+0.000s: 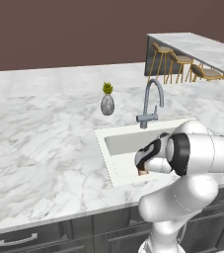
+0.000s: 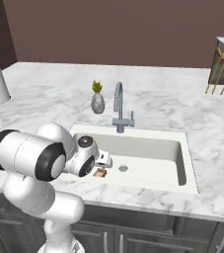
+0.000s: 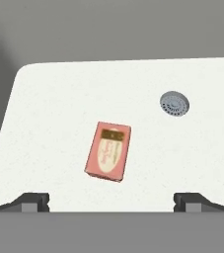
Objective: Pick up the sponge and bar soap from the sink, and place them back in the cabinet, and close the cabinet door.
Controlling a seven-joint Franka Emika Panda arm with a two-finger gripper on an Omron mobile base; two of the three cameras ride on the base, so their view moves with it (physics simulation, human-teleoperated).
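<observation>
Marble surface (image 1: 44, 148) is surrounding the sink (image 2: 182, 153), where the bar soap (image 3: 107, 151) is lying flat on the basin floor left of the drain (image 3: 174, 103), and the gripper (image 3: 111, 202), jaws spread wide, should be descending squarely across its narrow sides.

The sink (image 2: 182, 163) floor lies bare around the bar soap (image 3: 107, 150) — free room on every side of it, with the drain (image 3: 174, 103) well apart toward the basin's middle. The gripper (image 3: 111, 201) hangs above with its fingertips (image 3: 32, 201) spread wide, nothing between them and the soap. The near and left basin walls stand closest and narrow the approach there. At the back rim the faucet (image 2: 119, 108) rises tall — an obstacle overhead — with a small vase (image 2: 97, 102) just beside it on the counter (image 2: 39, 116).
</observation>
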